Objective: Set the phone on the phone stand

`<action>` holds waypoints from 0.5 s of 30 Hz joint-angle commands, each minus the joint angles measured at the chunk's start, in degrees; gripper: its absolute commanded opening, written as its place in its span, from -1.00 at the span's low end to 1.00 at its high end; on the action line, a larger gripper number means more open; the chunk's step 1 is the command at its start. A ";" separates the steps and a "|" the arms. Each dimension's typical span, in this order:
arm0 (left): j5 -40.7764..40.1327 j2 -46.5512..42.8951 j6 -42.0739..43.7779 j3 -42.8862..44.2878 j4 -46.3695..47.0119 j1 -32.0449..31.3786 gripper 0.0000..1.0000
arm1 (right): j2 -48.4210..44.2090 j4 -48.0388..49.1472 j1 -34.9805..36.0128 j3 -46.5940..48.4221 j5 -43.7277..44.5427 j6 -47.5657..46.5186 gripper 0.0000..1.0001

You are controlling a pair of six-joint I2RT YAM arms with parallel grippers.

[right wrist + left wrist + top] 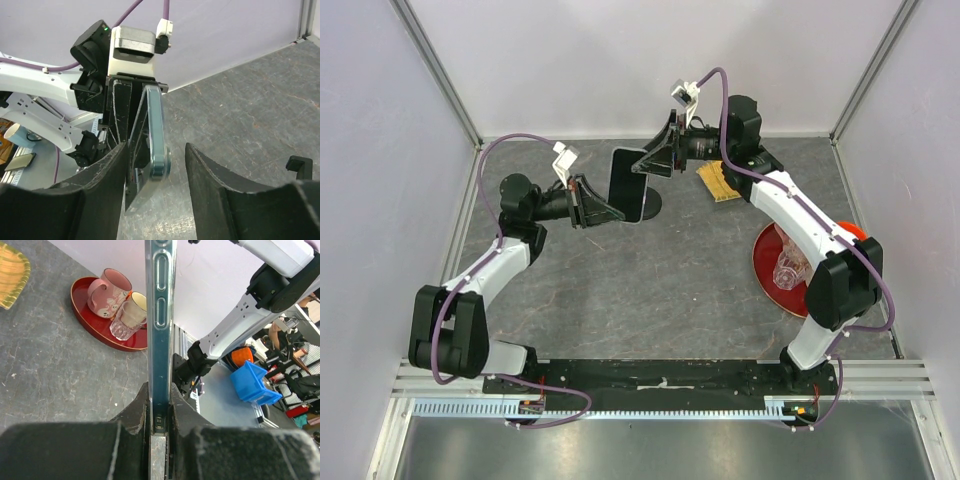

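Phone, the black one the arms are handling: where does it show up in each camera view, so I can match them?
Top external: the phone stands upright just above centre.
Left wrist: the phone is edge-on, a vertical strip up the middle.
Right wrist: the phone is edge-on at centre, inside the open right gripper.
Shared landmark: the left gripper, clamped on the phone in all three views.
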 commanded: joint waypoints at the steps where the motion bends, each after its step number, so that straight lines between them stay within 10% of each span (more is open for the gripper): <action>1: 0.37 -3.13 12.33 4.62 -9.69 -2.26 -0.95 | -0.81 0.32 -0.27 0.89 -4.78 -1.49 0.09; 15: -1.04 -4.18 20.00 6.65 -19.64 -3.14 -0.95 | -1.16 0.32 -1.33 -0.25 -9.88 -2.64 -0.25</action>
